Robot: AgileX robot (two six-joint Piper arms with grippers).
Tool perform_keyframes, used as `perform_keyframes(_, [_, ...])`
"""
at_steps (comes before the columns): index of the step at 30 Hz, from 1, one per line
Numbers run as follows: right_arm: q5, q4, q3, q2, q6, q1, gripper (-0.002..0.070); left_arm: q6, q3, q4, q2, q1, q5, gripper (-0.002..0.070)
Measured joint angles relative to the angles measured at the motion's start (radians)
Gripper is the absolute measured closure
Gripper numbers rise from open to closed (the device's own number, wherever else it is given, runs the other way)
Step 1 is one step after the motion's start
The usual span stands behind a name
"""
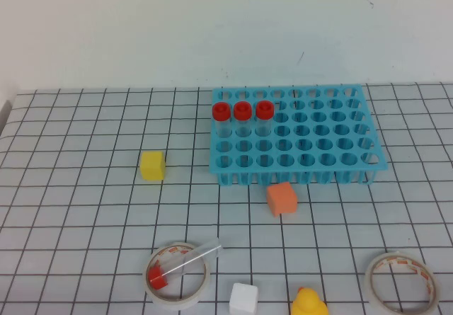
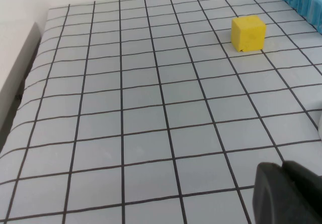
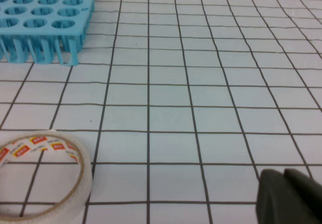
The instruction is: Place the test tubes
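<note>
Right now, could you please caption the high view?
Three red-capped test tubes in the blue rack, a fourth across a tape roll; left gripper, right gripper outside frame.

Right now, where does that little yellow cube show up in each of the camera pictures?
High view: yellow cube left of the blue test tube rack.
Left wrist view: cube ahead of the shut left gripper, near the rack's corner.
Right wrist view: not in it; the shut right gripper and rack show.
Shared landmark: the rack.
</note>
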Motion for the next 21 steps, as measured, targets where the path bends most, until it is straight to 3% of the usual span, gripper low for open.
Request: perform_keyframes(21, [0.0,0.0,0.0,0.0,0.0,0.0,0.0678,0.004,0.002,0.0,0.0,0.0,-0.01,0.0676])
